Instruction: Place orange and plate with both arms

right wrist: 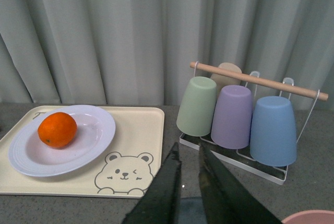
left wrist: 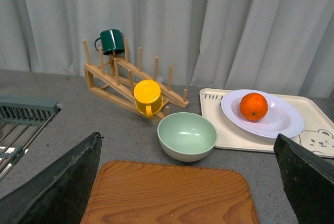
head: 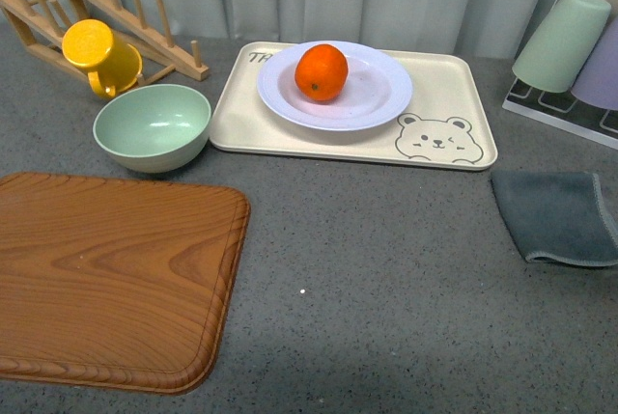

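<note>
Front view. The orange (head: 322, 72) is recorded lying in the plate (head: 377, 96), left of the plate's middle, held from rolling by the dished well. The plate rests on the bear tray (head: 454, 158), toward its far left part, on the grey desk (head: 386, 269). A green bowl (head: 153, 126) stands just beside the tray's left edge; a yellow mug (head: 99, 57) is hung on the wooden rack (head: 145, 33) behind it, presumably for draining. A wooden board (head: 106, 274) lies near, cut off at the left edge; a grey cloth (head: 560, 216) is cut off at the right. Neither arm is shown here.

Left wrist view. The left end effector (left wrist: 193, 182) is seen with its fingers (left wrist: 68, 182) spread wide apart, empty, above the board, well apart from orange and plate. A green mug (left wrist: 110, 41) sits at the rack's top. A slatted object at the left edge is cut off and cannot be identified.

Right wrist view. The right end effector (right wrist: 190, 192) is seen with fingers nearly together, a narrow gap left, nothing between them. It hangs near the tray's right end, beside the cup stand (right wrist: 245, 119) of inverted cups. A pink rim at the lower corner is mostly hidden.

Judgement: task appears complete or unstarted; which cannot be told.
</note>
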